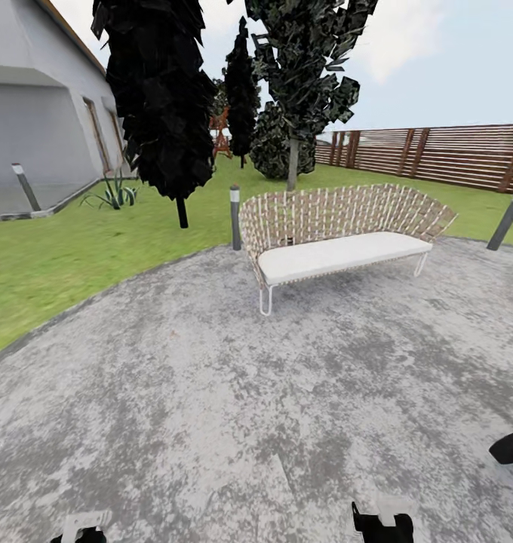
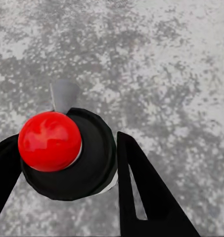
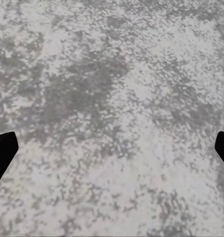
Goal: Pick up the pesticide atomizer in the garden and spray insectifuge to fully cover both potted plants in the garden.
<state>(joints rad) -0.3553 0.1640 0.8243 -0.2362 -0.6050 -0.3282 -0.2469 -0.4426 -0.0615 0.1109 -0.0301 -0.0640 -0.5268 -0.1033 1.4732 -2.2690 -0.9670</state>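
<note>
From the head camera, we're on the round patio [image 1: 211,392], mottled grey stone with a rough, speckled grain, green lawn [image 1: 53,256] curving round its edge. Ahead sits a wicker bench [image 1: 339,230], woven lattice back, pale flat cushion, thin white wire legs. A grey bollard [image 1: 234,217] stands just beside its end, another [image 1: 508,219] leans at the patio's far side, a third [image 1: 26,187] by the grey house [image 1: 38,113]. Dark blocky trees [image 1: 162,98] rise behind, and a slat fence [image 1: 437,154] of horizontal reddish boards closes the lawn. A spiky striped agave [image 1: 115,192] grows near the house. Down at the frame's lower edge, black and white arm parts peek in. Over to the left wrist camera: the left gripper [image 2: 67,163] has its black fingers [image 2: 141,187] on either side of the atomizer [image 2: 79,158], seen end-on, a round dark body with a glossy red ball on top and a grey nozzle poking out; whether the fingers actually press it I cannot tell. No writing readable on it. Grey stone lies beneath. Right wrist camera now: the right gripper [image 3: 112,150] is spread wide, black fingertips [image 3: 3,153] at the two edges, blotchy grey stone between them.
</note>
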